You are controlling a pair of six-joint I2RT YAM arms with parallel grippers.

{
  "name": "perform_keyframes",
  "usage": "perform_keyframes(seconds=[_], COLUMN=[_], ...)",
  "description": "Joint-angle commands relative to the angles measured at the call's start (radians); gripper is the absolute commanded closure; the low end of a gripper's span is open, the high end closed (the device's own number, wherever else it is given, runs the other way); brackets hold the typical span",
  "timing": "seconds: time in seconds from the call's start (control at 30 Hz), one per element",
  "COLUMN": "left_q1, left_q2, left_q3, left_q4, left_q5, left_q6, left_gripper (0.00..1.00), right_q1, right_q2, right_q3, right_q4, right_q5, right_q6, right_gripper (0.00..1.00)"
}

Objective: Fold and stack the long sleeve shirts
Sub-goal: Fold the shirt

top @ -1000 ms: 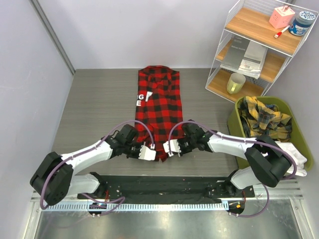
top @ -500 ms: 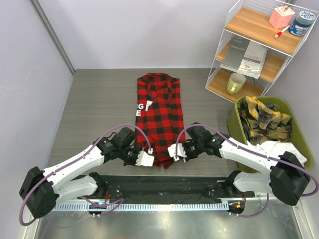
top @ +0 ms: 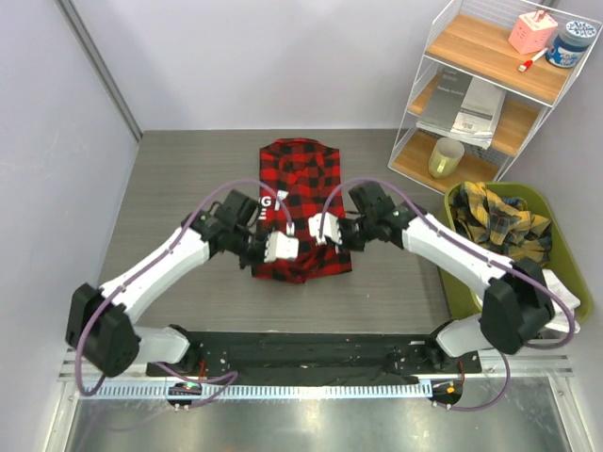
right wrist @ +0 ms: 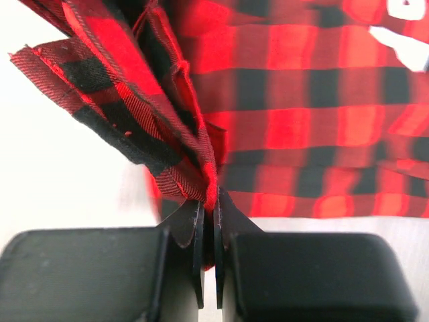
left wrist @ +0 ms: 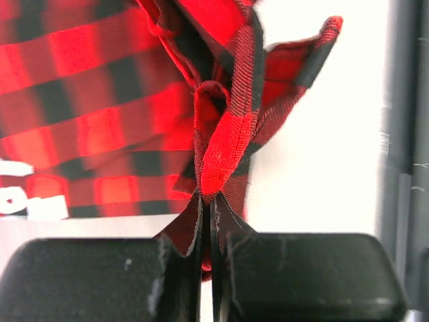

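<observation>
One of the long sleeve shirts (top: 301, 169), red-and-black check flannel with a white lettered patch, lies lengthwise in the middle of the table, collar at the far end. Its near part is raised and doubled back over the middle. My left gripper (top: 292, 247) is shut on the shirt's left hem corner; in the left wrist view a bunched fold of shirt (left wrist: 221, 134) rises from the left gripper (left wrist: 206, 201). My right gripper (top: 313, 231) is shut on the right hem corner; the right wrist view shows shirt (right wrist: 134, 100) pinched in the right gripper (right wrist: 210, 201).
A green bin (top: 445, 235) at the right holds a yellow plaid garment (top: 495, 221); white cloth (top: 558, 287) hangs over its near side. A wire shelf (top: 480, 85) at the back right carries a mug (top: 446, 157) and small items. A wall borders the left.
Both grippers closed on the hem near the table's front edge, then rose and carried it away from the bases toward the collar, doubling the shirt's lower part over.
</observation>
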State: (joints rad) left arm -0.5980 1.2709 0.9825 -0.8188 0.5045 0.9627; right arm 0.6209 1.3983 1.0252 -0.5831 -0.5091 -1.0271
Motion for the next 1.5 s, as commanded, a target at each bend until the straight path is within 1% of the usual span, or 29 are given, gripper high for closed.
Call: perform_keyframes(seconds=[0.0, 0.03, 0.07, 0.1, 0.13, 0.17, 0.2, 0.27, 0.3, 0.33, 0.43, 0.57, 0.83, 0.87, 0.97, 1.0, 1.03, 1.07, 1.1, 1.13, 1.17, 1.2, 1.23, 1.27, 1.3, 1.33, 1.37, 1.43, 1.47], left_q1=[0.105, 0.119, 0.133, 0.144, 0.167, 0.179, 0.19, 0.216, 0.224, 0.231, 0.254, 0.267, 0.276, 0.276, 0.277, 0.28, 0.283, 0.29, 0.296, 0.309, 0.319, 0.326, 0.349, 0.357, 0.366, 0.385, 0.394, 0.402, 0.402], left_q2=[0.172, 0.206, 0.279, 0.31, 0.349, 0.384, 0.459, 0.533, 0.607, 0.637, 0.723, 0.788, 0.841, 0.841, 0.849, 0.849, 0.849, 0.848, 0.846, 0.844, 0.841, 0.832, 0.825, 0.812, 0.783, 0.769, 0.75, 0.696, 0.677], left_q3=[0.193, 0.221, 0.249, 0.31, 0.338, 0.378, 0.448, 0.531, 0.568, 0.638, 0.721, 0.792, 0.805, 0.799, 0.792, 0.791, 0.788, 0.791, 0.811, 0.82, 0.832, 0.86, 0.869, 0.871, 0.866, 0.854, 0.845, 0.794, 0.771], left_q4=[-0.035, -0.031, -0.034, -0.022, -0.011, -0.008, -0.019, -0.035, -0.058, -0.068, -0.072, -0.091, -0.048, -0.033, -0.004, 0.012, 0.033, 0.067, 0.076, 0.095, 0.122, 0.124, 0.124, 0.133, 0.142, 0.13, 0.115, 0.069, 0.058], left_q5=[0.06, 0.058, 0.055, 0.045, 0.036, 0.035, 0.037, 0.037, 0.039, 0.035, 0.031, 0.025, 0.009, 0.003, -0.003, -0.023, -0.036, -0.044, -0.056, -0.073, -0.087, -0.092, -0.09, -0.099, -0.119, -0.112, -0.081, -0.035, 0.023], left_q6=[0.073, 0.103, 0.125, 0.134, 0.134, 0.145, 0.149, 0.146, 0.143, 0.143, 0.146, 0.157, 0.125, 0.12, 0.099, 0.082, 0.041, 0.015, -0.013, -0.098, -0.137, -0.172, -0.212, -0.285, -0.333, -0.372, -0.437, -0.498, -0.537], left_gripper=[1.0, 1.0, 1.0, 1.0, 1.0, 1.0, 1.0, 1.0, 1.0, 1.0, 1.0, 1.0, 0.99, 0.98, 0.93, 0.85, 0.82, 0.79, 0.7, 0.66, 0.62, 0.58, 0.58, 0.56, 0.54, 0.53, 0.52, 0.5, 0.49], right_q1=[-0.085, -0.104, -0.118, -0.13, -0.153, -0.161, -0.173, -0.194, -0.2, -0.205, -0.234, -0.257, -0.26, -0.26, -0.26, -0.26, -0.259, -0.26, -0.26, -0.268, -0.273, -0.28, -0.292, -0.302, -0.311, -0.334, -0.342, -0.352, -0.355], right_q2=[0.125, 0.192, 0.223, 0.263, 0.295, 0.362, 0.393, 0.488, 0.516, 0.55, 0.643, 0.718, 0.78, 0.783, 0.792, 0.794, 0.792, 0.789, 0.786, 0.78, 0.772, 0.768, 0.766, 0.757, 0.751, 0.74, 0.719, 0.696, 0.686], right_q3=[0.171, 0.202, 0.234, 0.301, 0.335, 0.367, 0.425, 0.482, 0.54, 0.57, 0.682, 0.795, 0.826, 0.831, 0.84, 0.845, 0.851, 0.854, 0.862, 0.88, 0.895, 0.914, 0.953, 0.973, 0.992, 1.009, 1.01, 0.997, 0.981], right_q4=[-0.076, -0.081, -0.093, -0.103, -0.113, -0.13, -0.138, -0.153, -0.158, -0.162, -0.176, -0.19, -0.221, -0.219, -0.207, -0.202, -0.189, -0.175, -0.16, -0.118, -0.101, -0.078, -0.074, -0.073, -0.08, -0.089, -0.101, -0.181, -0.207], right_q5=[-0.052, -0.06, -0.065, -0.068, -0.074, -0.077, -0.083, -0.086, -0.086, -0.086, -0.101, -0.115, -0.118, -0.118, -0.111, -0.1, -0.091, -0.079, -0.066, -0.048, -0.042, -0.028, -0.007, 0.001, 0.006, -0.008, -0.014, -0.049, -0.104], right_q6=[-0.089, -0.103, -0.125, -0.139, -0.152, -0.162, -0.184, -0.192, -0.194, -0.192, -0.188, -0.194, -0.231, -0.226, -0.193, -0.182, -0.168, -0.118, -0.078, -0.036, -0.001, 0.087, 0.128, 0.175, 0.267, 0.315, 0.353, 0.433, 0.456], right_gripper=[0.98, 0.99, 0.99, 0.99, 0.98, 0.99, 0.98, 0.98, 0.99, 0.99, 0.99, 0.99, 0.98, 0.96, 0.83, 0.66, 0.57, 0.46, 0.43, 0.4, 0.33, 0.31, 0.31, 0.3, 0.3, 0.3, 0.33, 0.39, 0.43])
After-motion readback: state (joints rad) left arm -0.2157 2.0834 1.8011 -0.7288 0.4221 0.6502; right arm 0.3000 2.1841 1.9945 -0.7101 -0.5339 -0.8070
